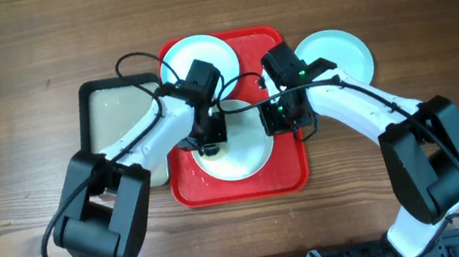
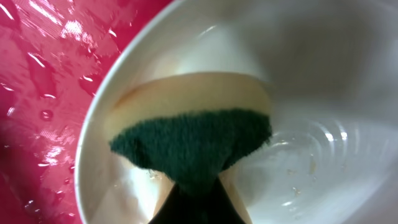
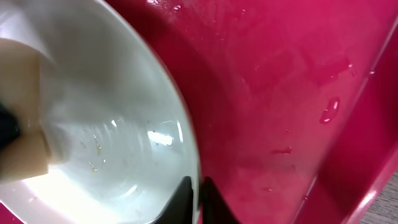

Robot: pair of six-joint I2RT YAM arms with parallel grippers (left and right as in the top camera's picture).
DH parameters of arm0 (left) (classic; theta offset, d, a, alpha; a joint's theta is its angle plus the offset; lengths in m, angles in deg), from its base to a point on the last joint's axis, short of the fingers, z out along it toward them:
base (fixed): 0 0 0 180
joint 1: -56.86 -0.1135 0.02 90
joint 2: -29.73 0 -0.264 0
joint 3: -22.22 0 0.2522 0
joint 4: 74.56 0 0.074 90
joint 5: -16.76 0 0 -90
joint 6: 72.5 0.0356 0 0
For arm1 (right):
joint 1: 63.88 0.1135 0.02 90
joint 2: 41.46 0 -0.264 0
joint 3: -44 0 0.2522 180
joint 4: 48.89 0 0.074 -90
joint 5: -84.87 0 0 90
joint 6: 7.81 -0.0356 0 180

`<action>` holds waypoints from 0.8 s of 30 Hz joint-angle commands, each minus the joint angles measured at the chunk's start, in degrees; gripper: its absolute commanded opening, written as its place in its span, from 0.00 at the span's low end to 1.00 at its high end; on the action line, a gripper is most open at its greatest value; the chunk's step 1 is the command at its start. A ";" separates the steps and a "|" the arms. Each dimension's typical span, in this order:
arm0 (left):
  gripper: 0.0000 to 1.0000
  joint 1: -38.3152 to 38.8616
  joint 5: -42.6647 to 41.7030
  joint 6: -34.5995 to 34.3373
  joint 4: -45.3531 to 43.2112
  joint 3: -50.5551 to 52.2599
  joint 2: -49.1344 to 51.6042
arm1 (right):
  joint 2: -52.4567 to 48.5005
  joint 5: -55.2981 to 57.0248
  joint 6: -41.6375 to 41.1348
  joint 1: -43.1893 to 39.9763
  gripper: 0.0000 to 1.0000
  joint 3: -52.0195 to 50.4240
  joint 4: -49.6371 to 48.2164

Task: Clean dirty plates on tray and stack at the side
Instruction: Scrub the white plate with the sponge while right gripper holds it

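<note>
The red tray (image 1: 194, 185) holds two pale plates: one at its far left (image 1: 191, 54) and one at its front middle (image 1: 241, 160). A third plate (image 1: 336, 50) lies on the table right of the tray. My left gripper (image 1: 210, 139) is shut on a sponge (image 2: 193, 143) with a green scouring face and a yellow body, pressed inside the front plate (image 2: 323, 93). My right gripper (image 1: 276, 121) is shut on that plate's right rim (image 3: 112, 93), its fingertips (image 3: 198, 194) pinching the edge. Small specks and water lie in the plate. The wet tray shows in both wrist views (image 2: 37, 93) (image 3: 280, 93).
A black-rimmed basin of cloudy water (image 1: 118, 118) stands left of the tray, under my left arm. Black cables loop over the tray's far half. The sponge's yellow body also shows in the right wrist view (image 3: 22, 137).
</note>
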 commanded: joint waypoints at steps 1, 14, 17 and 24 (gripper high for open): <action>0.04 0.37 1.18 -2.84 -3.80 5.35 0.76 | 1.38 -1.03 -0.26 0.11 0.04 -0.37 -0.22; 0.04 0.44 0.76 -5.81 -5.68 7.52 0.76 | 1.38 -5.68 -0.22 0.11 0.11 -0.37 -1.01; 0.04 0.44 0.76 -5.81 -5.68 7.52 0.76 | 1.38 -5.68 -0.24 0.13 0.13 -0.37 -1.05; 0.04 0.44 0.76 -5.81 -5.68 7.52 0.76 | 1.33 -5.68 -0.15 0.17 0.06 -0.70 -2.56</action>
